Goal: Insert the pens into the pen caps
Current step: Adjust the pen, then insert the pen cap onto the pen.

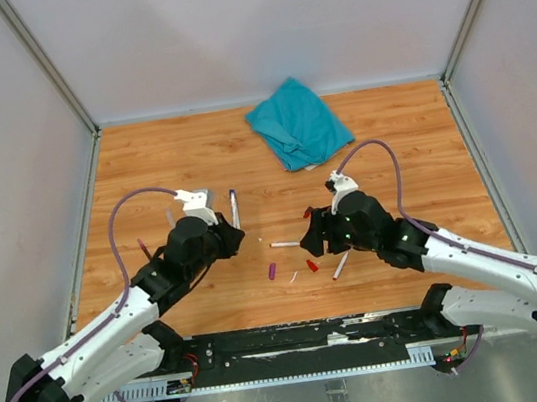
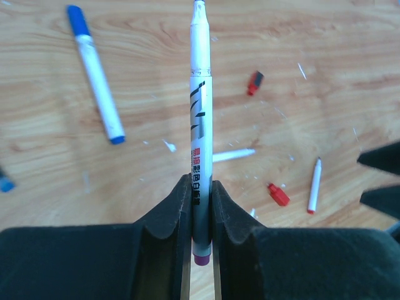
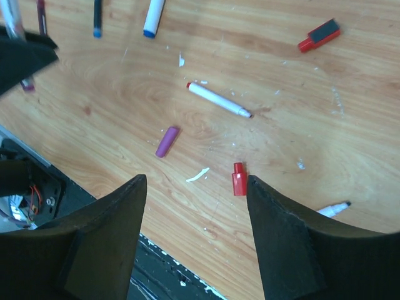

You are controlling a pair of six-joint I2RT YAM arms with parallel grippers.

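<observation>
Left end effector [image 2: 200, 187] pinches a pen [image 2: 200, 125]; right end effector [image 3: 195, 181] gapes wide, seemingly tilted downward.

White arms [image 1: 107, 338] with black joints, purple cables [image 1: 113, 249], black wedge-fingered end effectors [image 2: 200, 182].

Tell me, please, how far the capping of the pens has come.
Done: one blue pen looks capped. In hand: the left jaws grip a purple-ended pen, tip bare; the right jaws hang open, empty. Left: the purple cap, red cap and a red-ended pen lie loose.
</observation>
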